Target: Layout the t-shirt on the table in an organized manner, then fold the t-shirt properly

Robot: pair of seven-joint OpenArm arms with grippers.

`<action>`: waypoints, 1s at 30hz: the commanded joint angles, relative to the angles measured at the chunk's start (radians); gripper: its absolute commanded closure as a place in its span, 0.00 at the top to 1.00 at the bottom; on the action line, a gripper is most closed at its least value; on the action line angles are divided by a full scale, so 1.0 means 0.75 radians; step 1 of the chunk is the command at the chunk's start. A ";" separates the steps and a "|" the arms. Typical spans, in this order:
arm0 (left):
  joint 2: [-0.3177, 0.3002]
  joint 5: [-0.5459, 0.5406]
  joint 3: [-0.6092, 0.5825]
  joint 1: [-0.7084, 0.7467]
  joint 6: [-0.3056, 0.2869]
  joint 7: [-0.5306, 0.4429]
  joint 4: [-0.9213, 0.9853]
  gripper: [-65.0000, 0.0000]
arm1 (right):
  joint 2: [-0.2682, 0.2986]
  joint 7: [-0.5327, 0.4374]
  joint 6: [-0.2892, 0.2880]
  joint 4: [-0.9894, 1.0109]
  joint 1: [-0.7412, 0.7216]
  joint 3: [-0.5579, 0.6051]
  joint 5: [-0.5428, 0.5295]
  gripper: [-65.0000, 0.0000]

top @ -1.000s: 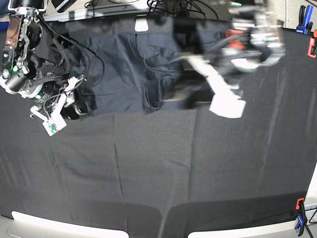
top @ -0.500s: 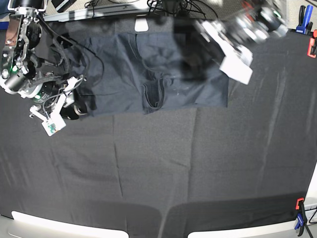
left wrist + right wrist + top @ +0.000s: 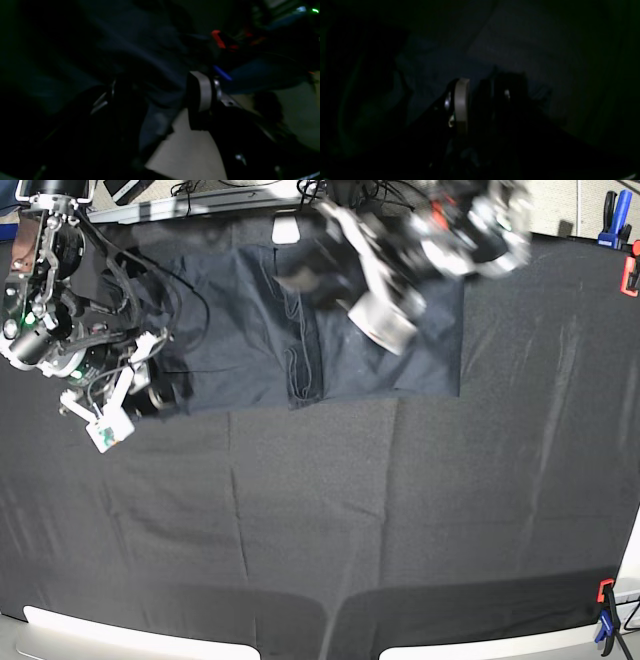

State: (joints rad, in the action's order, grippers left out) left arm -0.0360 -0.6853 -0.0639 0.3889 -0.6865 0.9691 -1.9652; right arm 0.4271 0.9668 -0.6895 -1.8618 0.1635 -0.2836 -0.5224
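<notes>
Partly open, the left gripper hangs over the charcoal T-shirt, probably to reach a layer that needs straightening. The right gripper stands partly parted at the shirt's other side, with no visible pinch, perhaps ready to steady it. The shirt lies along the black-covered table's far side, its upright folds likely needing flattening first.

- Black creased cloth covers the desk, evenly lit in the base view.
- Blue clamps and an orange-red clamp at its far corner.
- Pale grey surface below its edge.
- White bars along the base view's bottom.
</notes>
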 commanded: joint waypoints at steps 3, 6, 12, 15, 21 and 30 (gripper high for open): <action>0.003 -0.030 0.182 -0.042 -0.016 -0.043 -0.021 0.50 | 0.018 0.009 -0.004 -0.024 -0.018 -0.046 -0.020 0.26; 0.003 -0.030 0.382 -0.064 -0.016 -0.102 -0.021 0.50 | 0.033 0.045 -0.004 -0.024 -0.016 -0.126 -0.041 0.26; -0.002 -0.030 0.645 -0.064 -0.016 -0.143 -0.021 0.50 | 0.174 0.095 -0.004 -0.017 0.063 -0.282 -0.212 0.57; -0.033 -0.030 0.663 -0.064 -0.016 -0.143 -0.021 0.50 | 0.234 0.207 0.051 0.048 0.077 -0.316 -0.262 0.58; -0.090 -0.030 0.663 -0.064 -0.016 -0.149 -0.020 0.50 | 0.272 0.222 0.066 0.448 0.070 -0.320 -0.472 0.58; -0.089 -0.030 0.663 -0.064 -0.016 -0.178 -0.020 0.50 | 0.212 0.224 -0.011 0.795 0.070 -0.319 -0.676 0.58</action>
State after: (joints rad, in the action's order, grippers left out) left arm -0.0975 -0.6846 0.4316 0.3435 -0.6891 0.8612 -1.9652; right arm 0.5724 1.1419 -0.6857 -1.2575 0.2203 -0.5198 -1.0225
